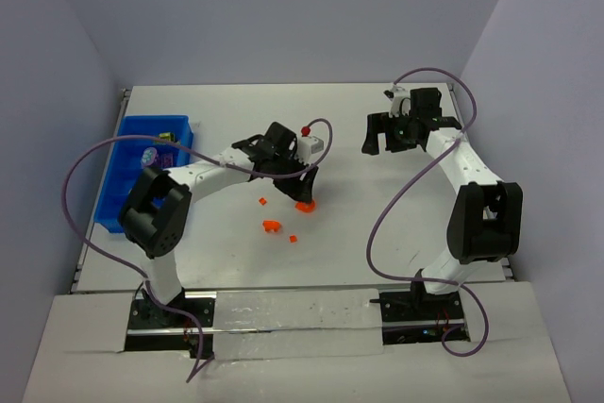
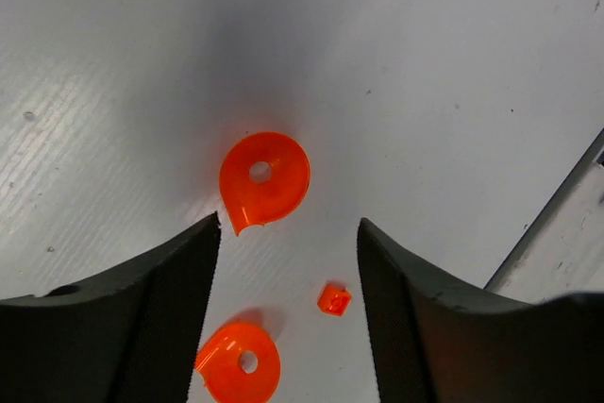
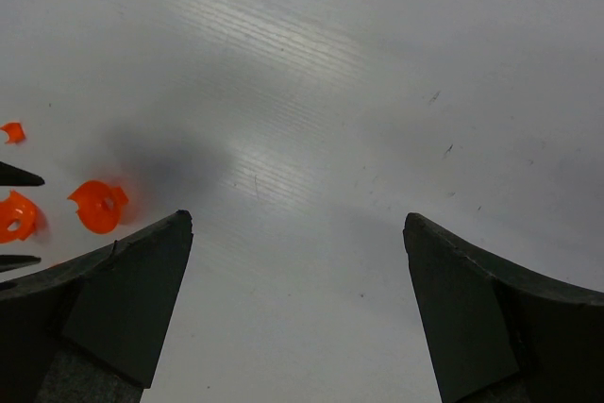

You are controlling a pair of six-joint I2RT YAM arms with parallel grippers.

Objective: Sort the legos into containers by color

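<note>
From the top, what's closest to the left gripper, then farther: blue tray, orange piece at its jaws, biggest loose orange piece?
1. Orange piece, right at the jaws.
2. Loose orange piece, toward the arm bases.
3. Blue tray, far left.

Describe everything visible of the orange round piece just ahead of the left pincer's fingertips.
The orange round piece is a glossy plastic disc with a raised rim, a small central hole and a notch in its lower-left edge. It lies flat on the white table, just beyond the open gap of the left pincer; neither finger touches it. A similar piece and a tiny orange cube lie nearer the camera, apart from it.
</note>
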